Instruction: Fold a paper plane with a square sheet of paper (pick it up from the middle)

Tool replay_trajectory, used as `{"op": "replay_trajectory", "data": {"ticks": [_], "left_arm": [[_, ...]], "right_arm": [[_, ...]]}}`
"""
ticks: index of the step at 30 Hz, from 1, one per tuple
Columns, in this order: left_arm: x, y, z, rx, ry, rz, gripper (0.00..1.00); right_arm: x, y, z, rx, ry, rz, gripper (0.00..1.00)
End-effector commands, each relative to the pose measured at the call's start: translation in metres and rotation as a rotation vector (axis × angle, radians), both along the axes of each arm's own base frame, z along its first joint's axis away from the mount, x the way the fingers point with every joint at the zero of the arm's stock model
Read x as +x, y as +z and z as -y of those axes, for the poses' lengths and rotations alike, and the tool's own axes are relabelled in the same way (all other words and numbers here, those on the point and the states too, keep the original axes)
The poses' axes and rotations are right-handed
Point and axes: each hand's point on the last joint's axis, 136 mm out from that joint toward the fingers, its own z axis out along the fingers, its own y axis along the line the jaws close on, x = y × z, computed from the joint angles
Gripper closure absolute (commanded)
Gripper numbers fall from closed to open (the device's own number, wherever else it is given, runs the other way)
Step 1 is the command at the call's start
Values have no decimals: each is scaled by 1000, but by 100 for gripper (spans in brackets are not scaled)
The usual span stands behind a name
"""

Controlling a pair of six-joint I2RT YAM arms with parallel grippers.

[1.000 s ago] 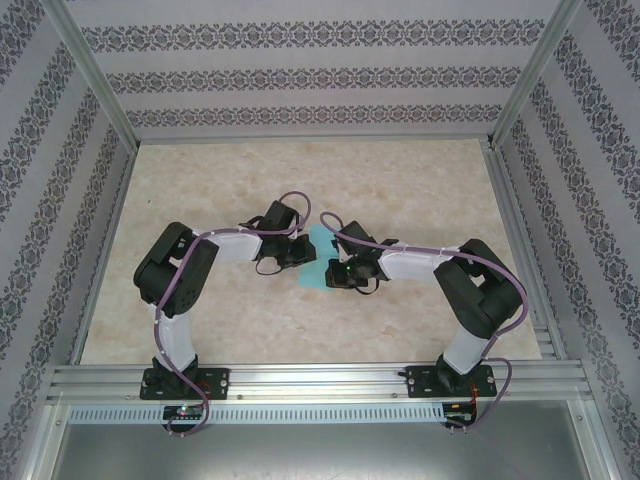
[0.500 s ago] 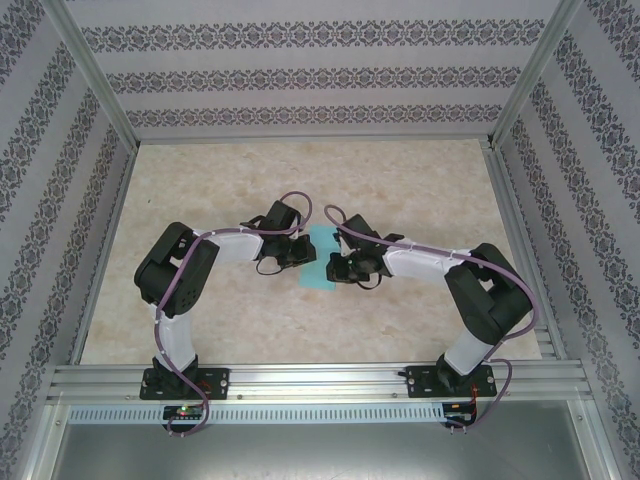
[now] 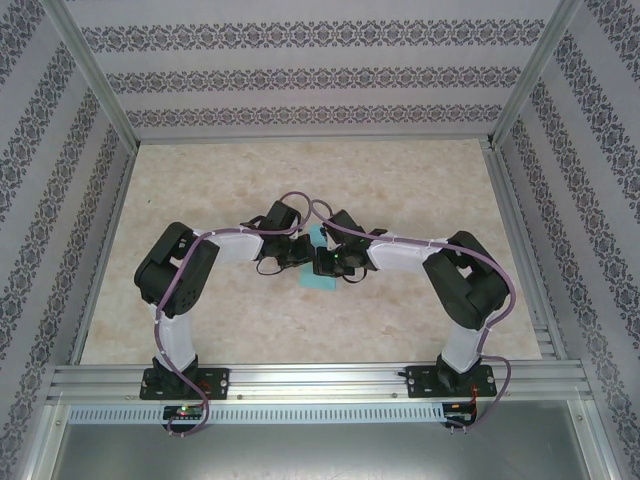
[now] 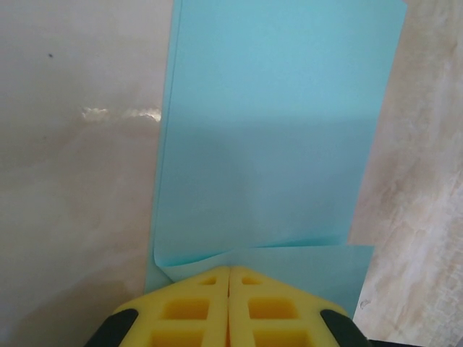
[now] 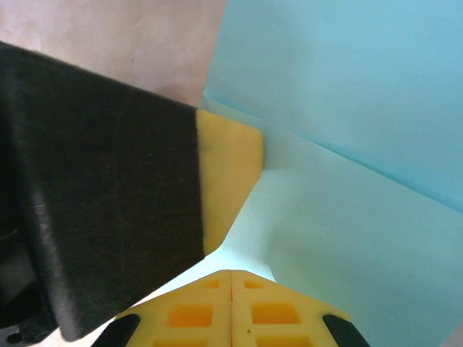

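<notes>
The top view takes in both arms: each rises from its base at the lower edge, elbows pushed outward, forearms angling inward so the left gripper (image 3: pixel 300 252) and right gripper (image 3: pixel 322 262) meet almost nose to nose at the middle of the table (image 3: pixel 400 190). There the turquoise sheet (image 3: pixel 316 282) shows as little more than a sliver between and below them. The left wrist view gives what that view hides: the sheet (image 4: pixel 275 130) lies flat as a long folded band running from the top of the frame down to the left gripper (image 4: pixel 229 271). An upper layer ends just ahead of the tips and a lower layer juts out at lower right. The yellow fingers are pressed together at that near edge. The right wrist view shows the right gripper (image 5: pixel 231 273) likewise closed, tips on the pale paper (image 5: pixel 347 108). The left arm's yellow pad (image 5: pixel 224 181) and black body sit just beside it at left. Whether either pair nips a layer, I cannot tell.
</notes>
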Motion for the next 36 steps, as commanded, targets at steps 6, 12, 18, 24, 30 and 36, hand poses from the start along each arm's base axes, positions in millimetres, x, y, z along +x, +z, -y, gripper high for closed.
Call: {"op": "replay_trajectory", "data": {"ticks": [6,12,18,24,30,36], "left_arm": [[-20,-40,-21,116,39,-95,92],[-21,-40,-20,112,41,-99,92],[-22,-39,-20,108,49,-103,92],[-22,-39,-20,106,50,-106,92],[-23,-41,-25,132,59,-108,92],[-24,-47,-36,197,79,-116,93]], "right_arm": [[18,-4,-1,14,-67,38,99],[21,-9,2,7,-91,38,100],[27,-9,4,20,-128,49,100],[24,-17,6,8,-135,28,100],[6,-31,19,-47,-107,-18,100],[-25,-40,31,-68,-28,-79,100]]}}
